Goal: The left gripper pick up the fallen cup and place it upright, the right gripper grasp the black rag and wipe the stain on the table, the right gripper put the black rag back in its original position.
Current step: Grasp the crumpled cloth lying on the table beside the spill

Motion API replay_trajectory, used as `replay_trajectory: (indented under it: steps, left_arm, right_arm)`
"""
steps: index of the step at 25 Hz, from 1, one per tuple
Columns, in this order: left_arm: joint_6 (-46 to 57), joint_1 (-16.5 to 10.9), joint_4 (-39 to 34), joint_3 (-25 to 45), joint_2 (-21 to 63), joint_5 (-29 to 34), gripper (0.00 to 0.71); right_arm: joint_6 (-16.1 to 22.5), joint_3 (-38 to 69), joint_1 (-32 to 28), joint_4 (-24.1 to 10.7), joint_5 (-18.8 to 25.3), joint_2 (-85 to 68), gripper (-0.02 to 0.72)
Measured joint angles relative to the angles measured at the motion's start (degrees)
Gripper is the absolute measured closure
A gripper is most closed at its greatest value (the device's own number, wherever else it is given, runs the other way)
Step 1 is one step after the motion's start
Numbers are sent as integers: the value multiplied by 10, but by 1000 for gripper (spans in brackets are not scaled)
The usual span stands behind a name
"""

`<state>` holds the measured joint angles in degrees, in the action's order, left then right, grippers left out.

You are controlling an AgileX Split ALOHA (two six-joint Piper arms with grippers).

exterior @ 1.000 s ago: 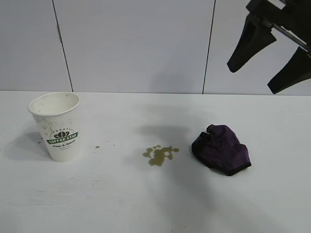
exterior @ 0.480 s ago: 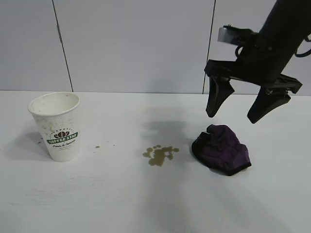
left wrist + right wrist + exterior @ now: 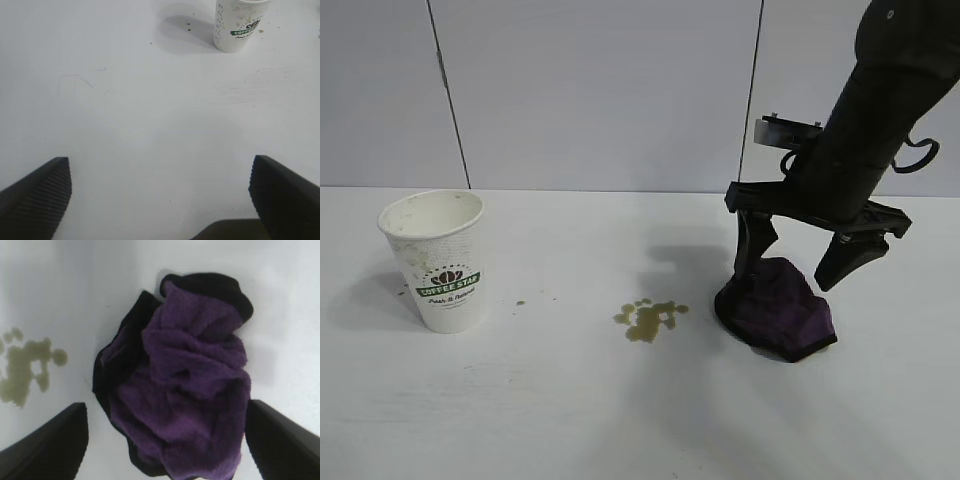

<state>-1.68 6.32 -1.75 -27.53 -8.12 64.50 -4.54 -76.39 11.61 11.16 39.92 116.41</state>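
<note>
Exterior view: the black rag [image 3: 776, 317] is a bunched, fuzzy cloth, dark purple with black edging, lying in a rounded heap on the worktop [image 3: 570, 400]. The right end effector [image 3: 798, 262] is directly above the rag, released, its two pointed black fingers spread so that one tip stands at each side of the heap; whether the tips touch the cloth cannot be told. The stain [image 3: 649, 318], an irregular olive-brown splotch with small droplets at its edge, lies just beside the rag, on the side toward the cup. The cup [image 3: 436, 260] stands upright well apart from the rag, beyond the stain; it is white embossed paper with a green logo band and brown specks.

The worktop is flat, white and faintly grained. Behind it rises a pale panelled wall [image 3: 600, 90] with dark vertical seams.

Right wrist view: the rag [image 3: 180, 380] shows its terry-like pile and folded ridges between the two finger ends, with the stain [image 3: 25, 365] near its edge. Left wrist view: the left end effector [image 3: 160, 192] is released, fingers wide apart over bare worktop [image 3: 150, 125], far from the rag, with the cup [image 3: 239, 25] ahead of it. The exterior view does not show this end effector.
</note>
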Motion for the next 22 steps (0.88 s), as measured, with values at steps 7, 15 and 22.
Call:
replay_trajectory:
  steps: [7, 15, 22]
  left_arm:
    - [0, 0, 0, 0, 0, 0, 16]
    - [0, 0, 0, 0, 0, 0, 16]
    - [0, 0, 0, 0, 0, 0, 16]
  right_arm:
    - [0, -2, 0, -5, -8, 25, 117]
    - [0, -4, 0, 14, -19, 37, 136]
    - [13, -4, 0, 35, -19, 39, 598]
